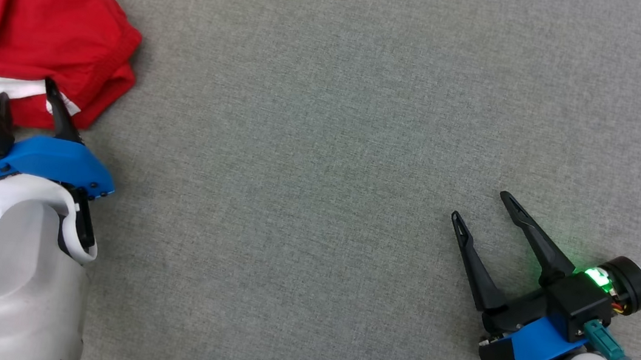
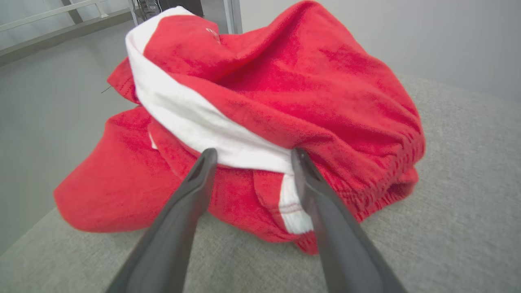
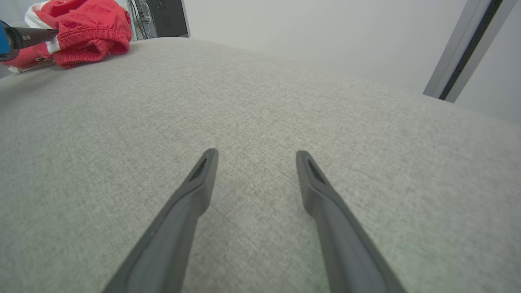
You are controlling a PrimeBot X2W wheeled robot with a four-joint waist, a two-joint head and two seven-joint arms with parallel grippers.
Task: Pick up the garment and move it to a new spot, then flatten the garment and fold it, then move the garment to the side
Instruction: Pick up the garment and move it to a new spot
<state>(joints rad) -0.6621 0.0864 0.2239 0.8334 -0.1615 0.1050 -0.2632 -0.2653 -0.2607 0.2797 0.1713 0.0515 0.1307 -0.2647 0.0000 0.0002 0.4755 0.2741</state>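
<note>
The garment [image 1: 27, 28] is a crumpled red piece with a white stripe, lying bunched at the far left of the grey surface. In the left wrist view the garment [image 2: 285, 106] rises just past my fingers, its white band between the two tips. My left gripper [image 1: 25, 92] is open, its fingertips over the garment's near edge. My right gripper [image 1: 481, 204] stands open at the lower right, far from the cloth, with bare fabric surface between its fingers [image 3: 203, 171]. The garment [image 3: 81, 28] shows at the top left of the right wrist view.
The grey fabric table [image 1: 365, 118] stretches wide between the two arms. Its left edge runs close to the garment, with floor and a rail [image 2: 49, 16] beyond. A wall and a door frame [image 3: 464, 49] lie past the far edge.
</note>
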